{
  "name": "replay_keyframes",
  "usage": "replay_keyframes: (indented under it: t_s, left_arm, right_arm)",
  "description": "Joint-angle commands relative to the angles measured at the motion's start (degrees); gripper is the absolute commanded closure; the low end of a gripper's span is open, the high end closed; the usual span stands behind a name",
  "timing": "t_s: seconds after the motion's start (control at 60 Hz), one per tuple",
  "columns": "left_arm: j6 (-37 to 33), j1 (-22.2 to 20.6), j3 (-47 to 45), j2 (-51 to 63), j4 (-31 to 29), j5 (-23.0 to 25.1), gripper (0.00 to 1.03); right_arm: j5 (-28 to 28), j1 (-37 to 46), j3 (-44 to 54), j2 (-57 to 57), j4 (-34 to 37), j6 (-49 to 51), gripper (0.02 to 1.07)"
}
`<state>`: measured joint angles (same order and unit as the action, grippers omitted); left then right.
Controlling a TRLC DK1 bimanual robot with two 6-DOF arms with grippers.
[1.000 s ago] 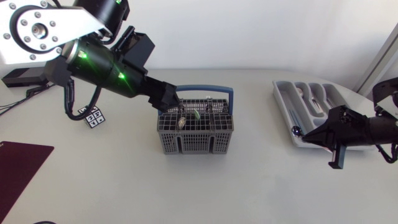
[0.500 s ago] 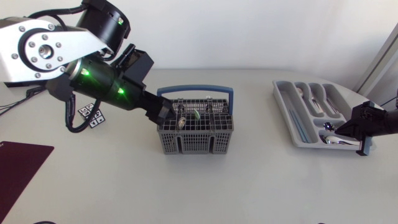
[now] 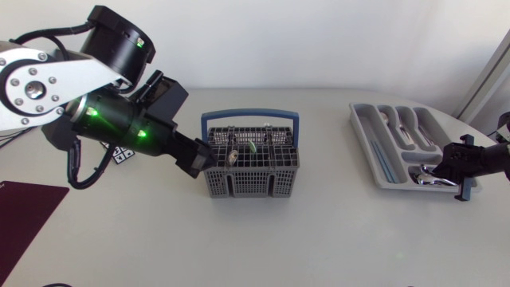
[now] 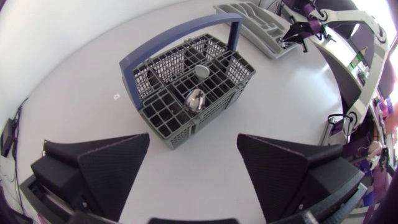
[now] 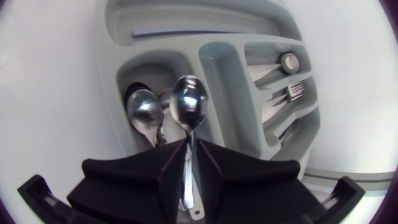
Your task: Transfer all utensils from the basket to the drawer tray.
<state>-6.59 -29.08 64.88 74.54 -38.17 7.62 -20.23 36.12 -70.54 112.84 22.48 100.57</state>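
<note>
The grey wire basket (image 3: 253,182) with a blue handle stands mid-table; a spoon (image 3: 233,156) and a green-tinted utensil (image 3: 251,147) stick up in it. In the left wrist view the basket (image 4: 163,116) lies just ahead of my left gripper (image 4: 193,148), whose fingers stand wide apart and empty; a spoon head (image 4: 196,99) shows inside. From above, the left gripper (image 3: 198,159) is at the basket's left side. My right gripper (image 5: 189,148) is shut on the handle of a spoon (image 5: 189,106), held over the spoon compartment of the grey drawer tray (image 5: 211,62). That tray (image 3: 362,119) lies at the right, the right gripper (image 3: 437,170) at its front corner.
Spoons (image 5: 143,115) lie in the compartment under the held one, and a fork lies in a slot further over. A dark red mat (image 3: 24,211) lies at the front left edge, and a small black-and-white marker card (image 3: 119,151) sits under the left arm.
My right gripper carried the spoon rightward from the tray's front left corner to over its front compartment. My left gripper moved down from above the basket, leftward and toward the front.
</note>
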Motion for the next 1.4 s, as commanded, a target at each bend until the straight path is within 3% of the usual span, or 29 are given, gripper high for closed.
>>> replay_keyframes:
  t_s: [0.0,0.05,0.317,0.533,0.717,1.017,1.383]
  left_arm:
    - [-1.3,-0.9,-2.1,-1.4,0.5,0.0,0.05]
    - [-1.6,-1.2,-2.7,-1.8,0.5,0.0,0.05]
    - [-2.8,-2.4,-5.5,-4.3,1.7,0.0,0.05]
    - [-4.4,-2.6,-8.0,-6.4,2.9,0.0,0.05]
    - [-6.3,-2.5,-10.2,-7.7,4.3,0.0,0.05]
    - [-12.1,-1.5,-15.0,-8.5,9.3,2.7,0.05]
    - [-19.5,3.3,-20.8,-10.1,15.8,10.2,0.05]
  right_arm:
    - [0.8,0.0,2.6,-2.0,-0.2,1.5,0.69]
    - [0.7,-0.3,4.6,-5.0,-0.2,1.2,0.60]
    - [-1.7,-5.7,13.3,-20.6,3.7,-4.5,0.53]
    - [-2.3,-17.6,20.7,-34.6,4.8,-19.8,0.53]
    - [2.6,-34.6,22.6,-41.0,6.9,-42.0,0.53]
    - [5.6,-55.1,14.4,-39.1,9.8,-71.2,0.53]
    - [4.1,-67.0,4.6,-29.3,9.3,-89.2,0.53]
